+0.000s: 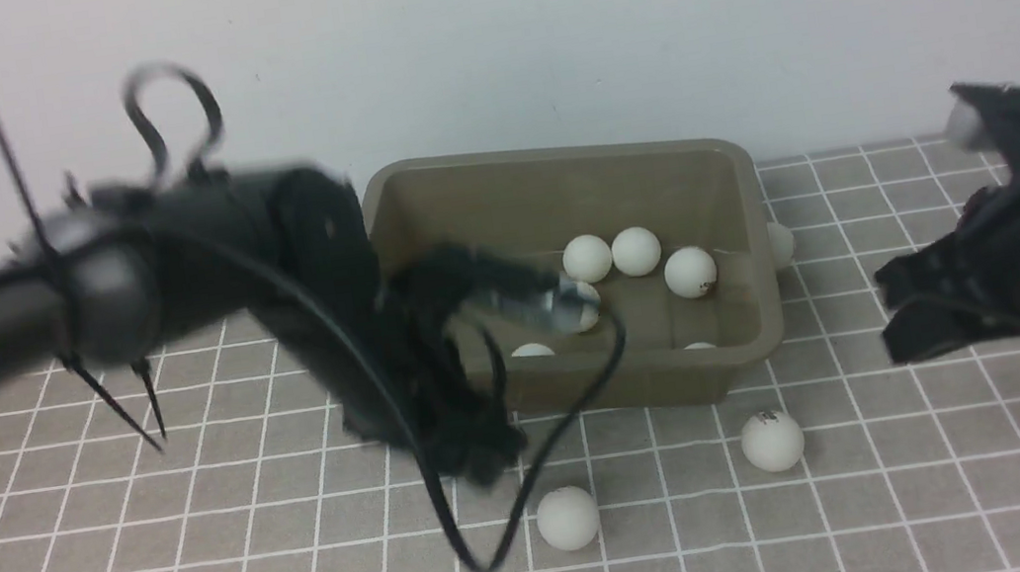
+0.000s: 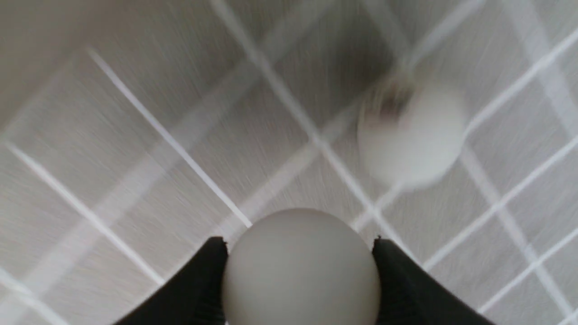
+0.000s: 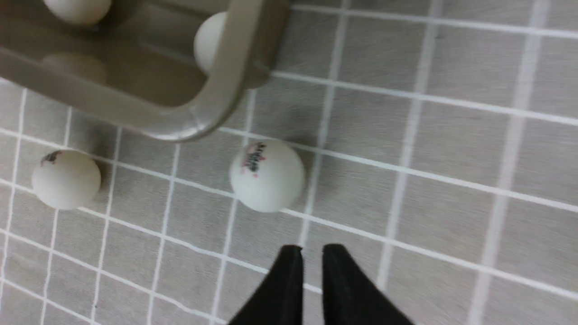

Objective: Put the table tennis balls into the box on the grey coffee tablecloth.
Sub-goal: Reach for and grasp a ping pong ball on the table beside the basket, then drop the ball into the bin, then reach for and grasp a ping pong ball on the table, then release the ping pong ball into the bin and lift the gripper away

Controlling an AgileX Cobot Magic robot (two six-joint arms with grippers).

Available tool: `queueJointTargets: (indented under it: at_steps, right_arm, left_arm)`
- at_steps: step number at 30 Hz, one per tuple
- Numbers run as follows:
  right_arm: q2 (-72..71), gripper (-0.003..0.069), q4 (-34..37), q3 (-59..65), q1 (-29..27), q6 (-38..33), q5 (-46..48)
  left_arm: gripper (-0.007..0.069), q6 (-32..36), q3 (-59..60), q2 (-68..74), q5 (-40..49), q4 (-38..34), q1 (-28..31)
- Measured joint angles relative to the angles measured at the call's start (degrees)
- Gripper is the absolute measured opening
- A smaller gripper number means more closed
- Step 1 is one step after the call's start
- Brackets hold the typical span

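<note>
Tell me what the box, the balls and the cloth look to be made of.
Box: looks like moulded plastic, olive-brown, smooth with a faint sheen on its rounded rim.
Balls: probably thin plastic, white and matte, some with printed logos.
Cloth: seemingly woven fabric, matte, fine grain showing between white grid lines.

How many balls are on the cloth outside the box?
3. In front of the box: a left ball and a right ball. A third ball beside its right side. The left gripper holds another; the left arm may hide more.
</note>
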Motion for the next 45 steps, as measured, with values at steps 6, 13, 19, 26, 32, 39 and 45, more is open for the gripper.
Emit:
queueJointTargets:
  at_steps: [6, 13, 19, 26, 32, 39, 45]
  right_arm:
    - [5.76, 0.0357, 3.77, 0.95, 7.28, -6.39, -9.23]
    - [13.40, 0.0577, 4.53, 0.95, 10.84, -6.56, -16.72]
    - [16.54, 0.0444, 5.24, 0.82, 11.40, -6.46, -17.84]
    - [7.17, 0.0365, 0.44, -1.39, 10.89, -2.69, -4.72]
    - [-0.55, 0.0365, -0.01, -9.98, 10.79, -1.41, -4.23]
    - [6.68, 0.0382, -1.71, -25.38, 10.79, -1.29, -5.34]
    - [12.66, 0.0586, -6.64, -34.87, 10.79, 1.20, 0.47]
  left_arm:
    - [0.0352, -0.51, -15.34, 2.34, -0.29, 2.78, -0.04]
    - [0.0382, -7.13, -23.93, 14.05, 1.21, 5.30, -0.04]
    - [0.0504, -10.61, -27.49, 18.21, 7.62, 8.09, -0.04]
    - [0.0036, -14.44, -33.35, 11.70, 17.90, 13.52, 1.10]
    - [-0.0005, -14.72, -22.84, 3.81, 18.13, 8.78, 2.67]
    - [-0.0004, -9.29, -1.26, -1.31, 9.03, -6.40, 2.08]
    - [0.0114, 1.06, 3.64, 2.23, 2.38, -12.44, 0.11]
